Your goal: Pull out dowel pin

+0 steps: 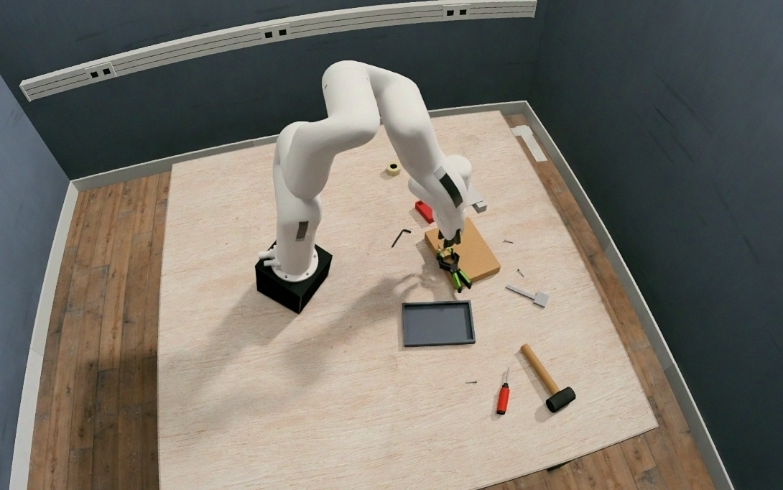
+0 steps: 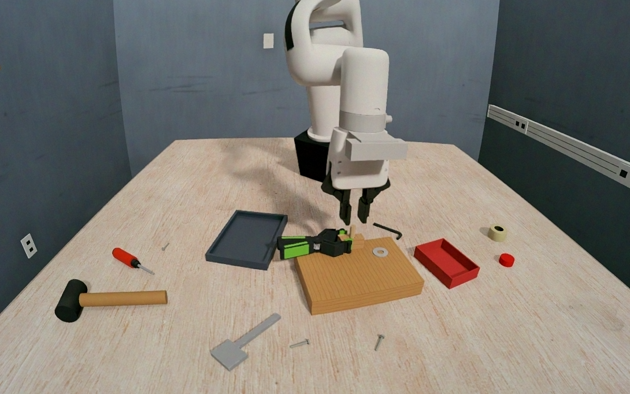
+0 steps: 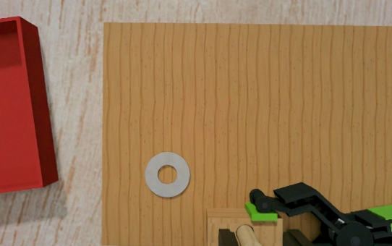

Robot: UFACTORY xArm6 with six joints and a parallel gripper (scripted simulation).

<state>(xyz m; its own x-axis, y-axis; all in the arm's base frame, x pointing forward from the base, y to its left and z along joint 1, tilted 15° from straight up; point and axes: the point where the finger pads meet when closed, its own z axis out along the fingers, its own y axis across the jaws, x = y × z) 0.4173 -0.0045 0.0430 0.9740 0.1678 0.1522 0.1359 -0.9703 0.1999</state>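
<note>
The small wooden block (image 2: 356, 241) sits at the far edge of the bench board (image 2: 357, 275), held by the black and green spring clamp (image 2: 310, 245). The dowel pin (image 2: 352, 230) stands up out of the block and also shows at the bottom edge of the wrist view (image 3: 247, 234). My gripper (image 2: 354, 216) hangs just above the pin, fingers partly open with nothing between them. A grey washer (image 3: 167, 174) lies flat on the board, apart from the block (image 3: 244, 223). I cannot make out the bench stop.
A red tray (image 2: 445, 263) lies right of the board and a grey tray (image 2: 247, 238) to the left. A hex key (image 2: 388, 230) lies behind the board. A hammer (image 2: 108, 299), a screwdriver (image 2: 130, 260), a grey scraper (image 2: 244, 341) and loose screws lie nearer the front.
</note>
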